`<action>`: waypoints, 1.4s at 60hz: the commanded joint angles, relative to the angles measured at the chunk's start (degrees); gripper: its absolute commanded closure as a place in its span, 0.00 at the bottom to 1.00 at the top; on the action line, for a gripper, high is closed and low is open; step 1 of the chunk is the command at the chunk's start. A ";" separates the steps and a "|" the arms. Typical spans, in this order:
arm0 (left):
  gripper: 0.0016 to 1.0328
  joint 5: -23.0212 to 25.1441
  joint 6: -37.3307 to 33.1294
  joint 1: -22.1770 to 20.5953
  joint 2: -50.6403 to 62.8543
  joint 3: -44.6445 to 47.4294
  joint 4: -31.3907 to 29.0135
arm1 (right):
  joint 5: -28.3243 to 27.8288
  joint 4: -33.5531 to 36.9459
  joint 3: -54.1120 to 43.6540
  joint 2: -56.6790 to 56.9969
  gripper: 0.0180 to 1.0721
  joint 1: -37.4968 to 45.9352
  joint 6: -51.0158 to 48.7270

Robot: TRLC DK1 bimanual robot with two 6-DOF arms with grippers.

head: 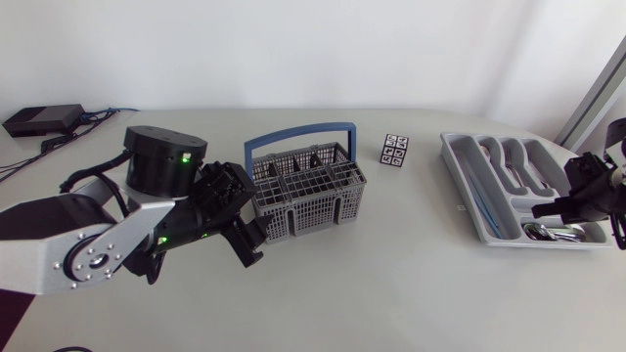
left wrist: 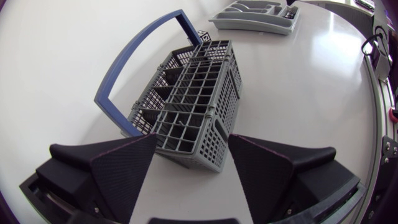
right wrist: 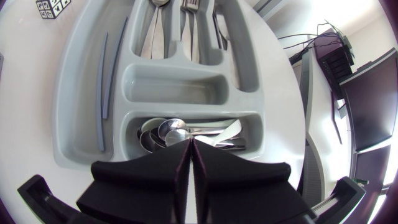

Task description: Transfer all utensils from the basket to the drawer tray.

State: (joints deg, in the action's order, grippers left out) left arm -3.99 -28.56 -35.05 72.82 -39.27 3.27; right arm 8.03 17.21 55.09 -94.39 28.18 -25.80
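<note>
Left gripper (left wrist: 193,146) spread, grey cutlery basket (left wrist: 193,93) just ahead on counter (head: 391,284) | right gripper (right wrist: 189,146) pressed together above drawer tray (right wrist: 84,93), over its spoons (right wrist: 171,130)

My left arm (head: 59,244) is built of silver-grey shells between black joints. It has a ring of small screws (head: 83,262) on its round cap, green lights (head: 185,156) glowing, and black cables (head: 93,186) looped alongside. My right arm (head: 592,186) shows mostly black. The left gripper (left wrist: 193,140) and right gripper (right wrist: 189,149) carry broad matte black wedge fingers (left wrist: 121,171) with finely textured faces.
</note>
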 commanded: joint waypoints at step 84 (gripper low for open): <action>0.62 -0.14 8.34 13.43 20.35 -9.60 2.53 | -27.28 0.01 19.44 -15.21 0.94 -40.93 12.79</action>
State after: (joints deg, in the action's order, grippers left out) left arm -3.97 -21.63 -21.15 91.29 -47.46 5.13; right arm -18.90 15.90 73.56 -107.22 -10.87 -14.59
